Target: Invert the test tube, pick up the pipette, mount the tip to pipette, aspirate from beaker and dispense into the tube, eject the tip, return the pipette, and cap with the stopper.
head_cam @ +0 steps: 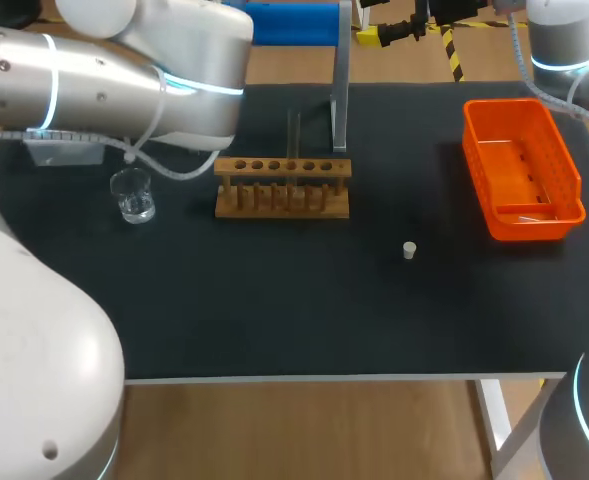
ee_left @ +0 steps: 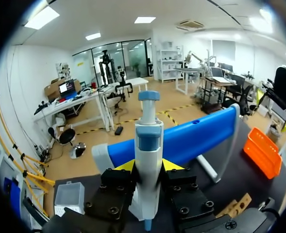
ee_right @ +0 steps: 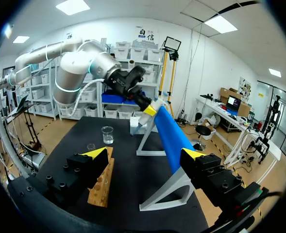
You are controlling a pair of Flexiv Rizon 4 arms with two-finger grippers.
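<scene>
The left claw (ee_left: pixel 147 167) is closed on the pipette (ee_left: pixel 148 145). Its yellow tips pinch the white body from both sides just under the blue collar, and the plunger end sticks out ahead of the fingers. A grip that low likely leaves the plunger free to be pressed. The right wrist view shows this claw at the high end of the sloped blue stand (ee_right: pixel 168 128), at the far side of the surface (head_cam: pixel 274 300). I judge the step in hand to be setting the pipette back down on its rest. I see no tip on its lower end.

The right claw (ee_right: pixel 145 155) is spread wide with nothing between its fingers. It faces the stand and rack from the right, and the right arm (head_cam: pixel 564 40) comes in at the far right above the orange basket (head_cam: pixel 535 222), probably parked clear of the left arm's work.

The wooden rack (head_cam: pixel 283 187) sits mid-surface with the test tube (head_cam: pixel 294 135) standing upright in it; I cannot tell which end is up. The beaker (head_cam: pixel 132 195) stands left of the rack on the pipette arm's side, handy for aspirating. The stopper (head_cam: pixel 409 250) lies alone, nearer and to the right, within the free arm's reach for capping. A clear box (ee_left: pixel 69 194), likely holding tips, sits beside the stand.
</scene>
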